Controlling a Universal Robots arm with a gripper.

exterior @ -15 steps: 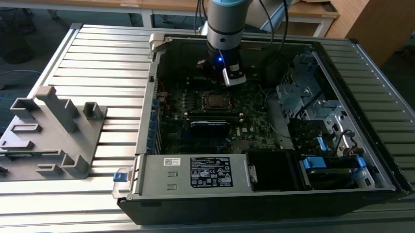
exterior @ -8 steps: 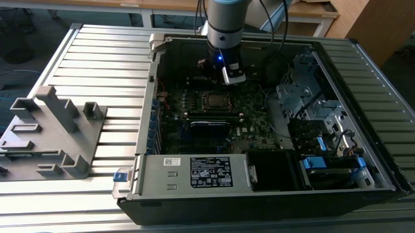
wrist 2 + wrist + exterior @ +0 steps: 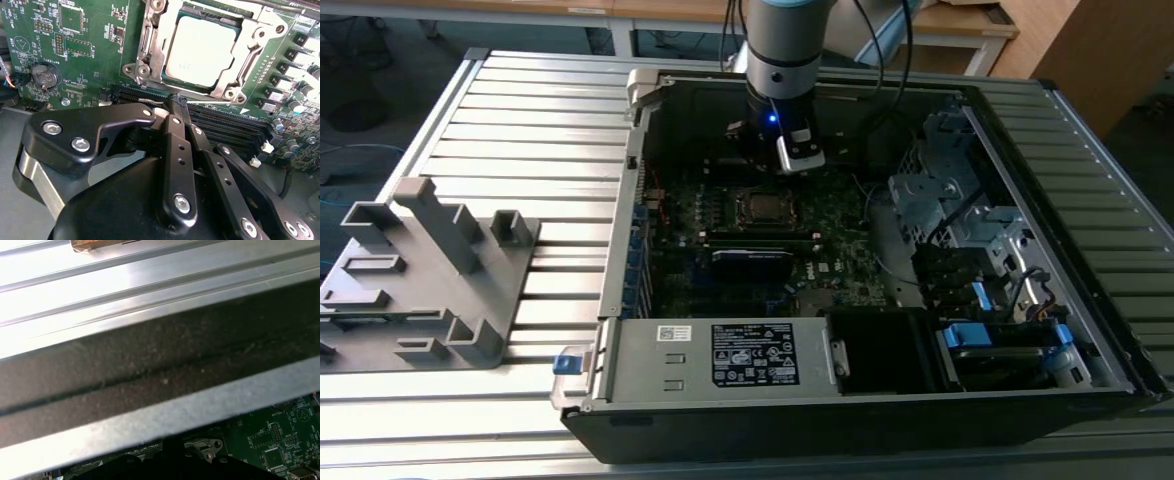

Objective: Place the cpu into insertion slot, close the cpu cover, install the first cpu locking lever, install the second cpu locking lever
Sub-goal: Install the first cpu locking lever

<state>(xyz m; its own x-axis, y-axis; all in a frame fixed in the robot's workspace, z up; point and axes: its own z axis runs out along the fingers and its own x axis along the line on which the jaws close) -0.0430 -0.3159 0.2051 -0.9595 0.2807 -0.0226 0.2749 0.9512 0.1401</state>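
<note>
The cpu (image 3: 200, 50) lies flat in its socket on the green motherboard (image 3: 90, 50), dull silvery top up. The cpu cover (image 3: 154, 55), a silvery metal frame, lies down around it with the chip showing through its window. In the exterior view the socket (image 3: 761, 205) sits mid-board inside the open computer case, and my gripper (image 3: 785, 165) hangs just behind it, close above the board. In the second wrist view my gripper (image 3: 178, 102) has its black fingers (image 3: 176, 135) pressed together with nothing between them, the tips over the memory slots beside the socket.
The case walls (image 3: 634, 200) ring the board. Drive cages (image 3: 961, 220) stand at the exterior view's right, and a power supply (image 3: 720, 355) is at the front. A grey fixture (image 3: 414, 270) sits on the slatted table. Black memory slots (image 3: 235, 127) and a coin battery (image 3: 45, 75) flank the socket.
</note>
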